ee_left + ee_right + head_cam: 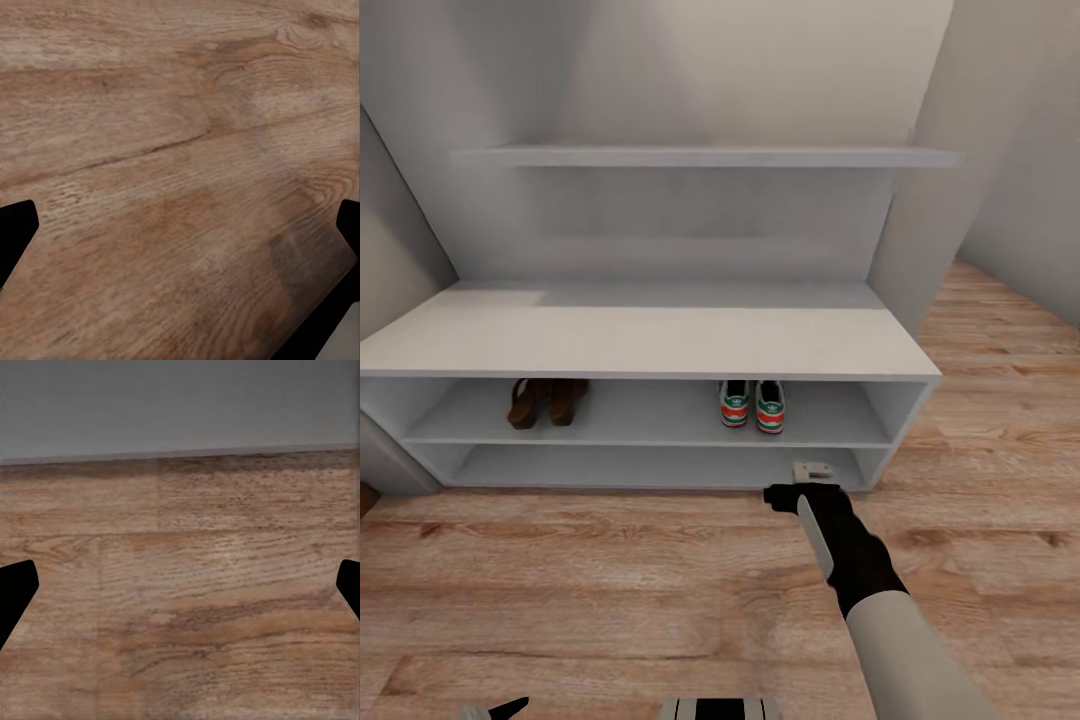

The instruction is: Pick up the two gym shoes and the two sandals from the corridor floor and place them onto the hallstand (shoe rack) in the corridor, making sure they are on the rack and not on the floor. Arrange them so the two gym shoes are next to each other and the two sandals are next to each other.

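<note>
Both gym shoes (753, 404) and both sandals (547, 400) sat paired on the hallstand's (650, 340) upper shelf; the right gripper (180, 585), fingers apart and empty, hung low near the rack.

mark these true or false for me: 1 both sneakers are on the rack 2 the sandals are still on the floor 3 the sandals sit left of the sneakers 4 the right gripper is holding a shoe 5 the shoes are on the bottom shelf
1. True. The two gym shoes stand side by side on the hallstand.
2. False. The two sandals are on the rack, not on the corridor floor.
3. True. In the head view the sandals sit toward the left end and the sneakers toward the right.
4. False. The right gripper is open, with bare floor between its fingertips.
5. False. Both pairs sit on the upper of the two open shelf rows.
</note>
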